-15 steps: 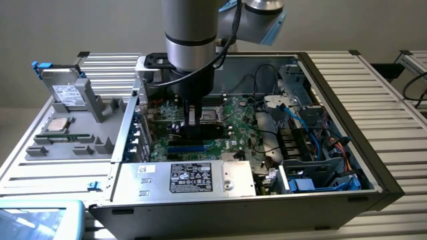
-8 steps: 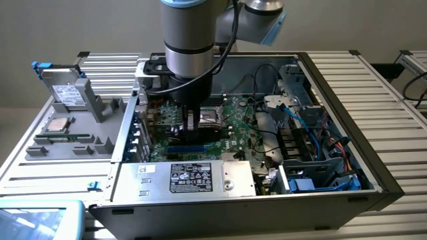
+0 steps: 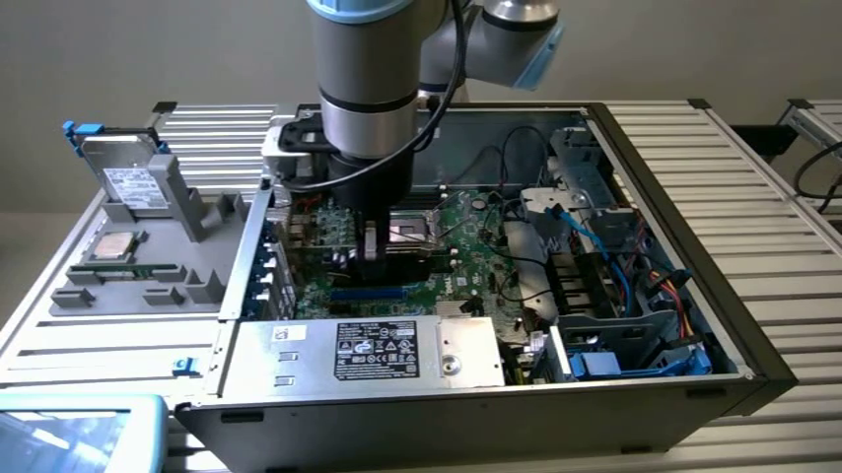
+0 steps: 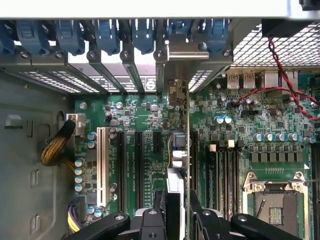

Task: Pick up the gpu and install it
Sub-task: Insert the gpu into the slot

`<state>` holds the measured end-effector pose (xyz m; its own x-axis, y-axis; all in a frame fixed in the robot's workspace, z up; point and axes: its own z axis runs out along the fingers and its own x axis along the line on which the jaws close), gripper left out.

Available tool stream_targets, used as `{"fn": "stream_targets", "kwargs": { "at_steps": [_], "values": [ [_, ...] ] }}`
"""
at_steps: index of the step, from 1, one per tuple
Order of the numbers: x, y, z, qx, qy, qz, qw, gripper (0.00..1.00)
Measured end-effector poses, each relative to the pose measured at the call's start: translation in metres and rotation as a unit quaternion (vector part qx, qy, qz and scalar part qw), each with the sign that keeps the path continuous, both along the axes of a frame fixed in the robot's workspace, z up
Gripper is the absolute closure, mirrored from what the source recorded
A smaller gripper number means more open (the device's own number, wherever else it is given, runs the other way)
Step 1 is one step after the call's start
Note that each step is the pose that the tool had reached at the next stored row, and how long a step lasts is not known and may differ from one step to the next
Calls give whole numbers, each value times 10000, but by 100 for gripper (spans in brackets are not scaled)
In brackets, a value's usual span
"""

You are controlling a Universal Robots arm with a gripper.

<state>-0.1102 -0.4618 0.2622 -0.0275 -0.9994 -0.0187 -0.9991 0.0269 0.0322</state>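
My gripper (image 3: 374,258) is low inside the open computer case (image 3: 736,325), over the green motherboard (image 4: 145,110). It is shut on the gpu (image 4: 188,150), which I see edge-on in the wrist view as a thin upright card running between my black fingers (image 4: 159,202). The card's silver bracket (image 4: 187,50) sits at the rear slot openings of the case. In the exterior view the gpu (image 3: 315,232) shows as a dark card standing on edge next to my fingers. Black expansion slots (image 4: 138,165) lie alongside it. I cannot tell whether its edge is seated in a slot.
A CPU socket (image 4: 272,205) lies open beside the card. Red wires (image 4: 285,85) and blue cables (image 3: 632,246) crowd the case. The power supply (image 3: 382,350) lines the near wall. A grey tray (image 3: 197,246) outside holds a silver drive (image 3: 132,187), a chip (image 3: 112,246) and a memory stick (image 3: 125,268).
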Motion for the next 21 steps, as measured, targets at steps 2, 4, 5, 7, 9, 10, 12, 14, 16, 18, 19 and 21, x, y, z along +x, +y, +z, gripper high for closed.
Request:
{"fn": "stream_targets", "kwargs": {
  "at_steps": [2,4,5,7,9,10,12,14,16,18,19,21],
  "values": [
    [-6,-3,-10,4,1,4,10000,72],
    [-11,-4,-17,7,2,10,10000,72],
    [-13,-3,-18,9,3,12,10000,72],
    [-16,-3,-20,9,6,16,10000,72],
    [-18,-3,-30,12,5,20,10000,72],
    [-20,-3,-36,11,6,20,10000,72],
    [-25,-3,-48,10,6,22,10000,72],
    [-29,-4,-58,10,6,24,10000,72],
    [-29,-4,-60,9,7,24,10000,72],
    [-29,-4,-60,10,7,24,10000,72],
    [-30,-3,-61,10,6,24,10000,72],
    [-30,-3,-63,11,6,24,10000,72]
  ]
}}
